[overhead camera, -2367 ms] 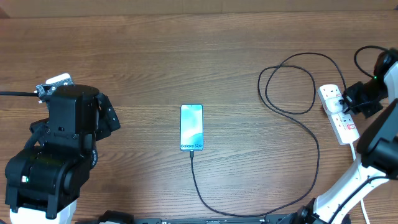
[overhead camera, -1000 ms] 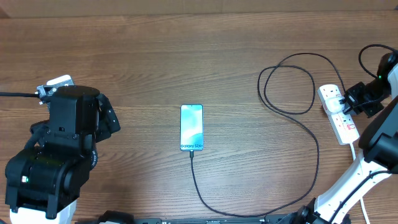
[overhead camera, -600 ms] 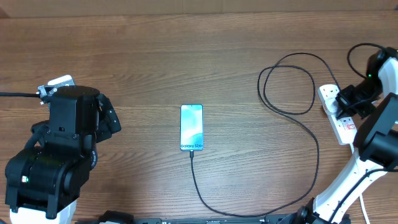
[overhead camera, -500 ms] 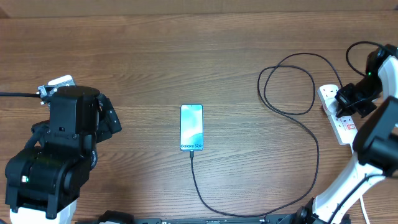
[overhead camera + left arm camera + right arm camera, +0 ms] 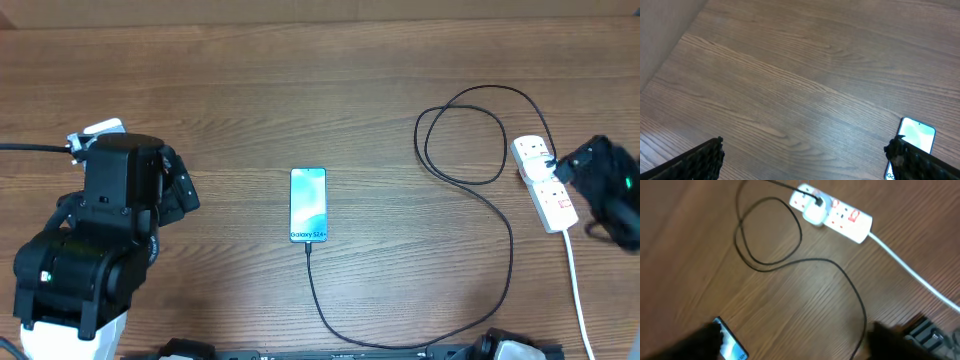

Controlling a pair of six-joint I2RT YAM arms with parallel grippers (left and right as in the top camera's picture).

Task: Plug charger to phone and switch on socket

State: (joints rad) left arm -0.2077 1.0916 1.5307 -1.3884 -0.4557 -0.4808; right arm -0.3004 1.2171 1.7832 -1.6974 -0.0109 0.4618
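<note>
socket (image 5: pixel 541 182) well below right end effector (image 5: pixel 796 335), blurred, fingers spread | phone (image 5: pixel 308 204) well apart from left end effector (image 5: pixel 802 150), spread wide

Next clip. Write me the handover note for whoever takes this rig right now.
Left tool: open, empty, left of the phone.
Right tool: blurred, looks open, empty, off the socket.
Charger: tip at the phone's bottom end, head in the socket.
Done: both ends look plugged.
To do: switch state unreadable; check it, press if off.
</note>
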